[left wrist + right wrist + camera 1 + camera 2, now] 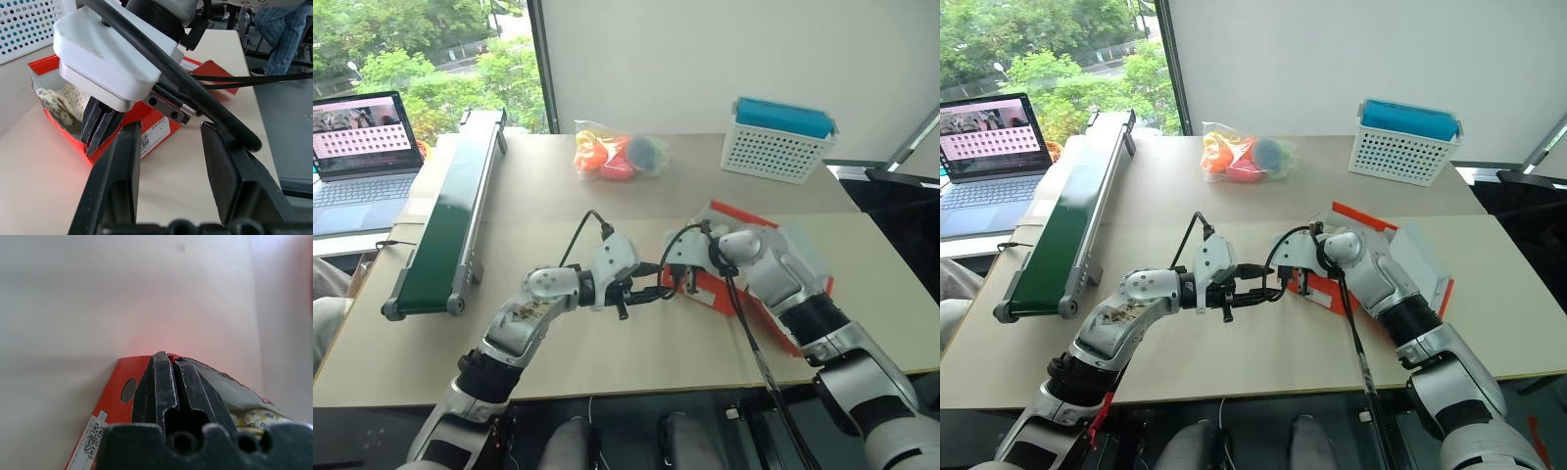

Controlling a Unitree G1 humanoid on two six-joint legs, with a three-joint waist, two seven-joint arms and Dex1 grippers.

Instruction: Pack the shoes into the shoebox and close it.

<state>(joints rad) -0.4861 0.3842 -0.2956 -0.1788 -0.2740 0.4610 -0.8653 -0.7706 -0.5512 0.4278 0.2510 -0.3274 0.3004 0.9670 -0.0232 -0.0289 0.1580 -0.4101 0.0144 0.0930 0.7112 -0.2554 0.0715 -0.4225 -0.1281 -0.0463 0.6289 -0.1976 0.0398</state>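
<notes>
One shoebox (720,294), one basket (775,149), one bag of balls (617,155), one laptop (362,157), one conveyor (450,227)

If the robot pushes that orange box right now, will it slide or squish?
The shoebox would probably slide: it sits flat on the smooth table. Its thin cardboard wall may bend where the right gripper, fingers together, sits at its rim. With a shoe inside, it likely won't tip over.

Head stereo pair downward over table (607,196); close wrist views onto shoebox (156,129).
</notes>
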